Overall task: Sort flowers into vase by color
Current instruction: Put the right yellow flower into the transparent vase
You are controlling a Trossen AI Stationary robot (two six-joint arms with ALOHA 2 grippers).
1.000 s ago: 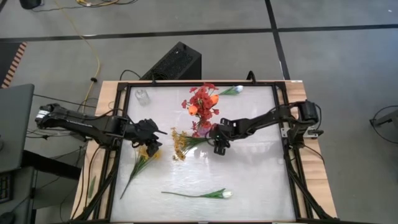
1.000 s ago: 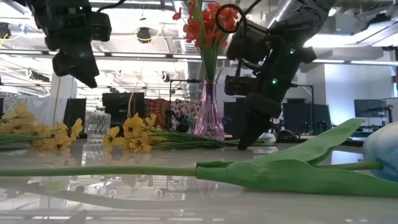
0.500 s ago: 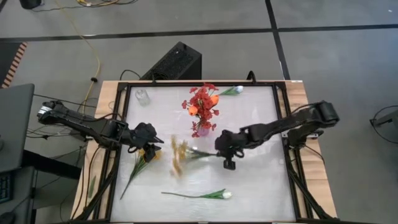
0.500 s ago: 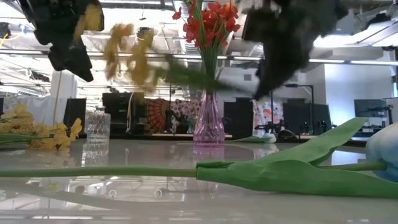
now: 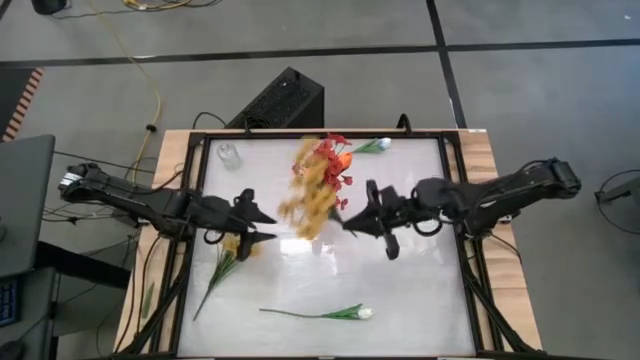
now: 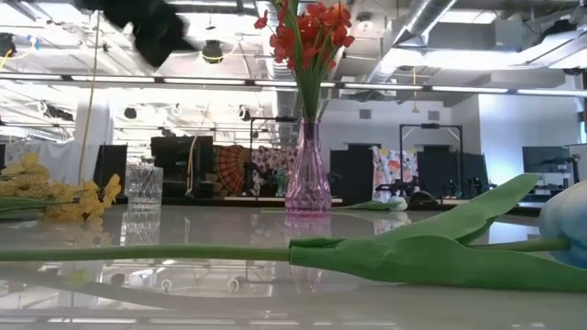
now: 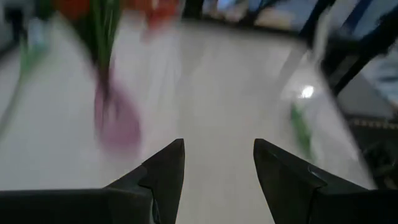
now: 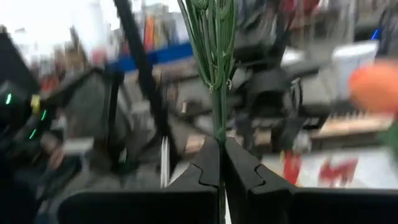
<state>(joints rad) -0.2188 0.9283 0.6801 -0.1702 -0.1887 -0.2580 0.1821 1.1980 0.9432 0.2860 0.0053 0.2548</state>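
on table: three loose flowers (image 5: 318, 313)

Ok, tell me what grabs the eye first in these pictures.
The yellow spray is in the air above the table's middle, its stem pinched in the shut right gripper, close by the pink vase of red flowers. The left gripper hangs open over the table's left side, above another yellow spray. A white tulip lies near the front edge.
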